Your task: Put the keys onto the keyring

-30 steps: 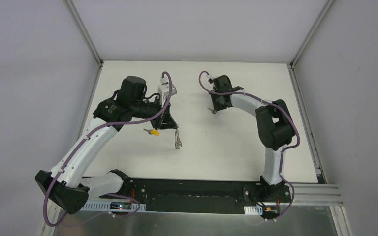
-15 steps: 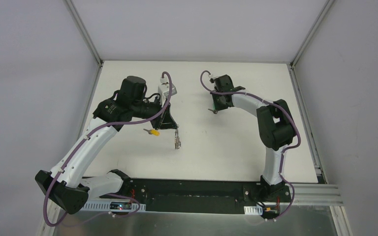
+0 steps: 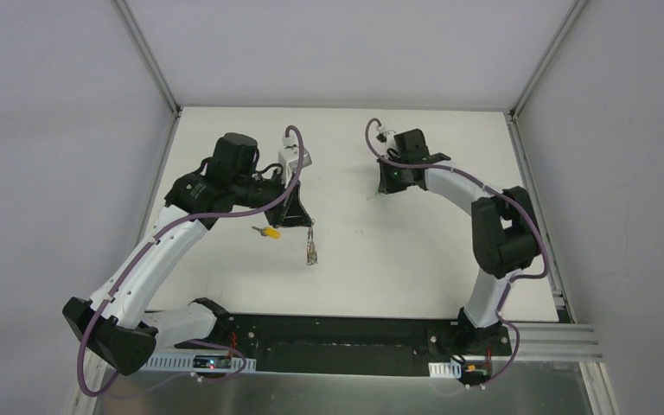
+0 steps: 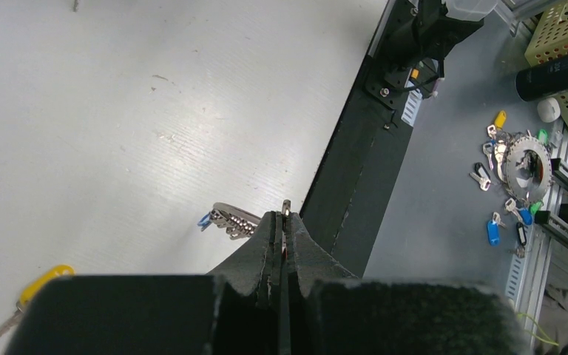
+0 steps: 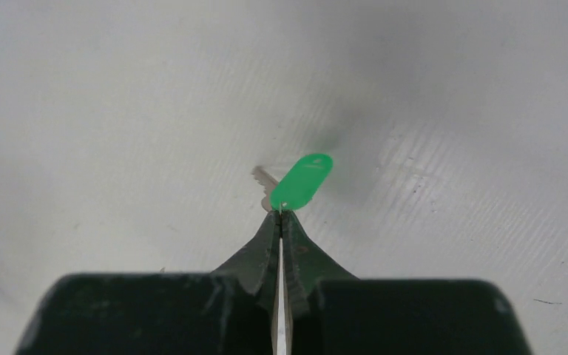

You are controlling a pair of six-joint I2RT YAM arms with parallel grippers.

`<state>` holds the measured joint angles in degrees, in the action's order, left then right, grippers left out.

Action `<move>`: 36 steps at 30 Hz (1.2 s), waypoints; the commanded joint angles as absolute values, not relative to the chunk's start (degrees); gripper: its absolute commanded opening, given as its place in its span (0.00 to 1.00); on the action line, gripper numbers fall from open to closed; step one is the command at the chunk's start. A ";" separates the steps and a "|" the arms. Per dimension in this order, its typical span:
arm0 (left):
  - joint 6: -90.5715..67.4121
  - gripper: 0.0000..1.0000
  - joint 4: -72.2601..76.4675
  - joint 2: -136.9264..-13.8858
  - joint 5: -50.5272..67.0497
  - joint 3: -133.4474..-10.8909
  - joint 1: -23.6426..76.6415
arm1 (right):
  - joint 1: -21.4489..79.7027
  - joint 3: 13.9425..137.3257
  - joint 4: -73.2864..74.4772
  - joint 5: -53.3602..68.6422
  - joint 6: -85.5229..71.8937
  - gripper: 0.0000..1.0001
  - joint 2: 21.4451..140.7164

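left claw (image 4: 281, 220) pinching keyring (image 4: 231, 217), right claw (image 5: 279, 222) pinching green key (image 5: 301, 181); yellow key (image 4: 43, 282) lying on bench (image 4: 118, 111), neither threaded yet.

White desk (image 3: 415, 259), matte, faint ribbing, few small scuffs. Pale grey walls (image 3: 52, 130) on three sides. Aluminium frame posts (image 3: 149, 60) rise at far corners. Black base strip (image 3: 337, 333) along near desk edge, metal rail (image 3: 553, 341) at its right end. Past edge, grey floor (image 4: 429, 214); yellow mesh baskets (image 4: 562, 37) and black cylinder (image 4: 558, 74) near right edge of left wrist view. Light even, shadows soft.
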<state>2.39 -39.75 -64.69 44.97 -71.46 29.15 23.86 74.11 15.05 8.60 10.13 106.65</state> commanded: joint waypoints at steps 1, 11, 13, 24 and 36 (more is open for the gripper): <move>4.56 0.00 -40.62 -65.78 46.52 -75.16 29.00 | 22.62 71.31 11.53 22.07 14.94 0.00 98.21; 8.41 0.00 -43.44 -69.41 45.93 -81.21 29.00 | 21.98 70.73 16.77 42.72 25.75 0.00 89.07; 8.24 0.00 -42.96 -70.12 46.53 -81.91 29.00 | 22.05 71.10 18.08 45.46 26.61 0.00 87.37; 6.31 0.00 -44.12 -74.69 49.02 -88.20 29.00 | 22.16 77.03 27.11 59.48 29.62 0.00 80.72; -9.53 0.00 -37.33 -77.29 54.56 -88.47 29.62 | 25.47 81.24 32.42 64.12 33.43 0.00 76.30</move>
<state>-1.23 -43.11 -78.28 50.61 -89.54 29.19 23.94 79.83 29.98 61.01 28.97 80.40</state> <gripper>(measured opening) 0.011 0.007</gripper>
